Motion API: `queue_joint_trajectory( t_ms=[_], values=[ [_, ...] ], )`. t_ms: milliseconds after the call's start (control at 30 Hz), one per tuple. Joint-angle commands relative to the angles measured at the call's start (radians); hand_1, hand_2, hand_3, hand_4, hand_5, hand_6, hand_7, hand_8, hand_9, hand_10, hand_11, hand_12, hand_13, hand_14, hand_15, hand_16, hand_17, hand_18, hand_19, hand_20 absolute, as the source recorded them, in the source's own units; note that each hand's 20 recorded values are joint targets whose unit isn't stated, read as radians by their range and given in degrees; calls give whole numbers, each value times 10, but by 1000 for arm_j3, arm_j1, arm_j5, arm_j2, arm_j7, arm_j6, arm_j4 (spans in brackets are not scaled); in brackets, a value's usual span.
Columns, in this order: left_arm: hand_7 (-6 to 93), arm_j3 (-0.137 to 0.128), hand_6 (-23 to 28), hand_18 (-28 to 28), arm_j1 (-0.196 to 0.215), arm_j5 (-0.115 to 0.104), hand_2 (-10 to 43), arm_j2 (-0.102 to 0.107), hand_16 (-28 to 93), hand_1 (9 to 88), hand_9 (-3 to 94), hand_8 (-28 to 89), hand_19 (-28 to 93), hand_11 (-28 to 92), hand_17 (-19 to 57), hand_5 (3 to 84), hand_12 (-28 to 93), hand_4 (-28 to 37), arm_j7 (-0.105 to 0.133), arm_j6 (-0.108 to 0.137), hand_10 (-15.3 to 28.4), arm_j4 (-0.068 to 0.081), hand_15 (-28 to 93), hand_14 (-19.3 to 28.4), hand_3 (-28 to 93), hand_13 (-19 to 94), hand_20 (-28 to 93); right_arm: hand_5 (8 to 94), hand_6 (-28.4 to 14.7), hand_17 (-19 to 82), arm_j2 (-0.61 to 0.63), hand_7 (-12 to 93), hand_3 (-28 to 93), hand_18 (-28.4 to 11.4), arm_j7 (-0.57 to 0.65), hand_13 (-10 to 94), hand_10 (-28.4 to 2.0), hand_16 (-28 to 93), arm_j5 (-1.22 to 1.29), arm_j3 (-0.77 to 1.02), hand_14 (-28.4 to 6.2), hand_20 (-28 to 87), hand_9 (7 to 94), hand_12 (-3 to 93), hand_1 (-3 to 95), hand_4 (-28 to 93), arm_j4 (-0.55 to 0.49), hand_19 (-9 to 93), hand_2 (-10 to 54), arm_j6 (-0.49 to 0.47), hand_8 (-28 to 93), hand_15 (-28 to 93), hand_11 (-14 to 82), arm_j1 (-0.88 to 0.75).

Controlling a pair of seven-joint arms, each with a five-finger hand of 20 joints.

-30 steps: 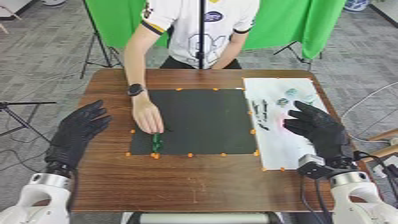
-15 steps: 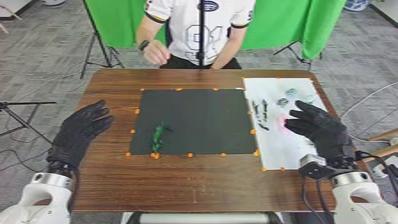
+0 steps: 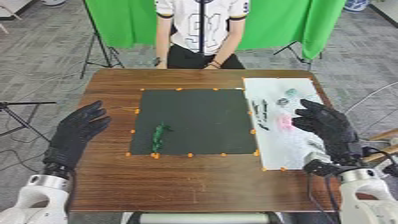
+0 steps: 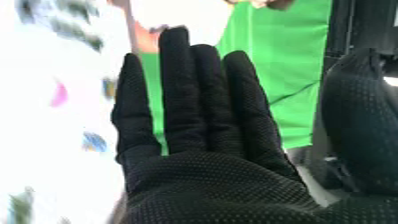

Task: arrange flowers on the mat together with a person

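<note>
Right hand has shifted slightly rightward, fingers straight; left hand is relaxed, unclenched.

Dark grey mat, green stem, brown table

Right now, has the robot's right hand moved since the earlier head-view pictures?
Yes, slightly: the right hand has shifted to the robot's right, farther from the dark mat.
</note>
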Motion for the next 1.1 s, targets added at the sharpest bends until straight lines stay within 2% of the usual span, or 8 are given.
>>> queue_joint_trajectory(
  t_ms=[33,200,300,333,433,700,900,1100],
  values=[
    [205,-11,39,201,38,-16,-37,3,-18,321,336,-97,495,266,-39,376,169,-234,16,31,111,-10,382,139,703,295,107,516,-36,289,231,254,809,-196,236,549,-134,193,-516,56,-98,272,565,248,268,-282,-44,623,-90,414,-135,520,310,-28],
    [204,-8,39,201,31,-14,-37,8,-18,321,336,-96,496,265,-39,376,168,-233,18,29,110,-8,382,139,702,295,107,588,-8,340,315,360,744,-176,577,609,-120,214,-1091,93,-87,304,623,296,346,-283,-53,737,-95,376,-151,640,435,-88],
    [204,-11,40,201,32,-13,-37,10,-18,321,335,-96,496,265,-39,377,169,-234,20,30,110,-9,383,139,702,295,107,591,0,324,333,397,656,-171,694,615,-113,228,-1243,148,-85,325,624,316,387,-283,-95,744,-95,153,-167,654,460,-140],
    [204,-13,40,201,31,-12,-37,12,-18,321,335,-96,496,264,-39,377,169,-234,20,31,110,-9,382,139,702,295,107,573,-4,304,344,388,554,-174,736,587,-114,230,-1297,143,-92,333,607,324,422,-283,-92,734,-95,129,-165,651,466,-147],
    [204,-15,40,202,36,-14,-37,13,-18,321,335,-95,496,264,-39,376,169,-233,21,35,110,-11,381,139,702,295,107,540,-16,272,338,363,436,-184,772,544,-134,230,-1265,179,-101,341,560,331,434,-283,-115,710,-95,26,-154,640,454,-179],
    [203,-16,39,201,33,-15,-36,15,-18,321,334,-96,496,264,-39,373,169,-234,11,23,110,-11,382,139,702,294,106,531,-35,253,324,317,405,-190,825,515,-147,215,-1251,162,-111,336,534,326,411,-283,-97,683,-95,-102,-130,615,438,-190],
    [201,-11,40,201,22,-11,-34,20,-18,319,333,-95,497,264,-39,370,169,-235,2,11,112,-6,381,140,700,293,106,533,-35,240,307,316,565,-191,834,506,-149,210,-1247,131,-114,331,532,320,327,-283,-94,672,-95,-104,-133,604,421,-190],
    [200,-6,41,201,10,-10,-35,25,-17,317,332,-94,496,263,-40,370,169,-234,-6,4,112,-1,380,140,702,292,106,556,-24,240,299,334,561,-190,838,516,-142,206,-1243,102,-108,328,546,317,357,-283,-60,668,-95,-90,-141,601,425,-183]
  ],
)
